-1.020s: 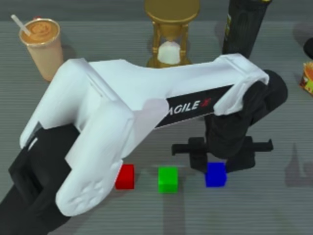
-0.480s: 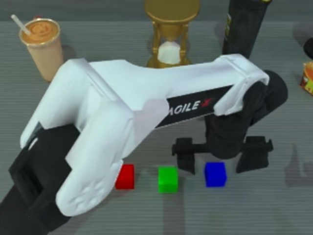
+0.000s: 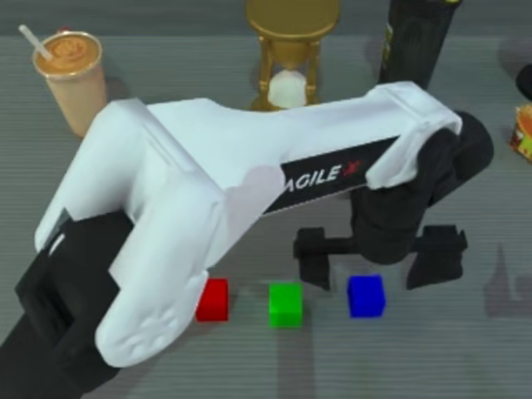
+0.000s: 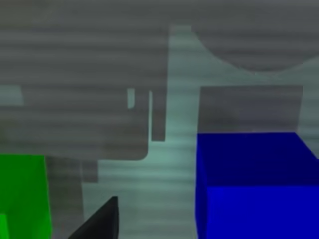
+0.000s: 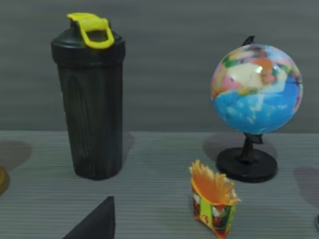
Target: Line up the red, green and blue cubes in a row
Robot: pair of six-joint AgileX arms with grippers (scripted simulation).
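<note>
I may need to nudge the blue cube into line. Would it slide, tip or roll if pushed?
The blue cube sits flat on the table, so it probably slides rather than rolls. Equal sides suggest little tipping. Its plain matte faces likely grip well in the open left gripper.

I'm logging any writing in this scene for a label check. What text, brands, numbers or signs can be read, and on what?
"AGILE X", white letters with a red X, on the black panel of the white left arm.
Print on the red-and-yellow fries carton: too small to read.
Yellowish marking on the tall black shaker bottle: unreadable.
Nothing else carries text.
</note>
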